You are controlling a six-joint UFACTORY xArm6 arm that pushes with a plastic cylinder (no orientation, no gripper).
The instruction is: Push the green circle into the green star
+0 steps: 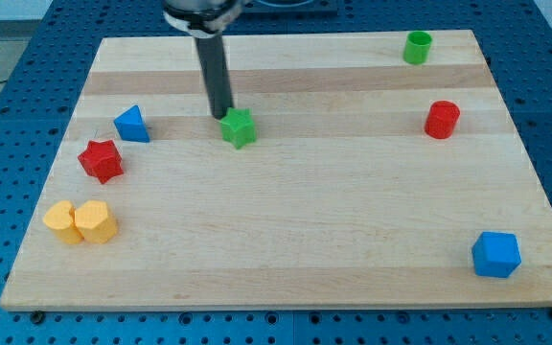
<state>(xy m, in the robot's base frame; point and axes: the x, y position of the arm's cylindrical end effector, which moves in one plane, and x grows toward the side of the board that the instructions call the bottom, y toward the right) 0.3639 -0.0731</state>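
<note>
Camera view, the only one. Pale wooden board counter (pixel 286 240) sits on a blue perforated base (pixel 8 96). My dark rod comes down from the view's top, and my tip (pixel 224 115) sits at the upper-left edge of the green star-shaped plastic block (pixel 240 127), touching it or just beside it, can't tell which. No end effector on this rig, only the bare rod, so nothing is clenched or grasped.

The green circle, a short green plastic cylinder block (pixel 417 47), stands near the counter's top-right corner, well apart from the green star and from my tip. Below it, near the right edge, is a red plastic cylinder block (pixel 442 120). A blue chunky plastic block (pixel 495 254), exact shape unclear, sits near the bottom-right corner.

On the view's left: a blue triangular plastic block (pixel 131 125), well left of the green star. Just below-left of it, a red star-shaped plastic block (pixel 101 161), apart from it. Further down, two yellow plastic blocks, the left yellow block (pixel 62 222) and the right yellow block (pixel 95 221), touching each other side by side; shapes hard to make out.
</note>
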